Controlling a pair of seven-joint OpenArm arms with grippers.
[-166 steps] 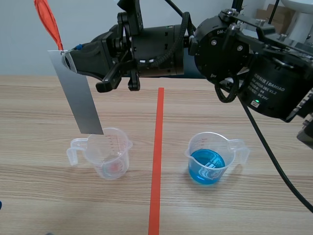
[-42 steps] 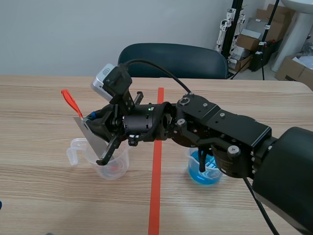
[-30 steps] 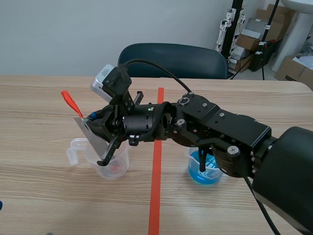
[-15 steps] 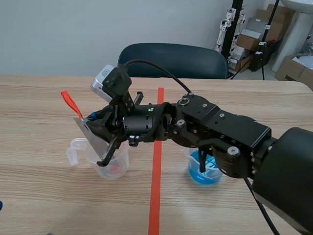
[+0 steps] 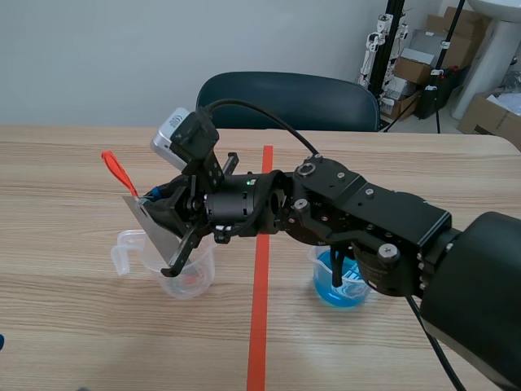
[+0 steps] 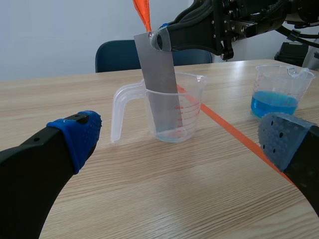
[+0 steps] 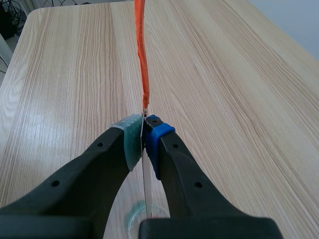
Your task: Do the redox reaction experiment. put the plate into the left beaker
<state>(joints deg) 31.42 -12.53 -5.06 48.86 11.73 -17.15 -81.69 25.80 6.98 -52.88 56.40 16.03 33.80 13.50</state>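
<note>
Plate (image 6: 158,84): grey strip, lower end inside the left beaker (image 6: 175,113), upper end sticking out above the rim, leaning toward the beaker's handle side in the scene view. Can't tell if its lower edge touches the beaker floor. Orange tag (image 6: 142,12) hangs off its top end.

Left tool (image 6: 180,142): fingers spread wide, nothing in them, low over the surface (image 6: 149,199), short of the left beaker.

Right tool (image 7: 143,132): arm comes in from the right and reaches past the middle; pads clamped on the plate's top edge, just below the tag.

Red tape line (image 5: 259,326) runs between the two beakers.

Right beaker (image 6: 281,92): upright on the surface, blue liquid in the bottom, well apart from the left one, partly hidden under the right arm in the scene view.
</note>
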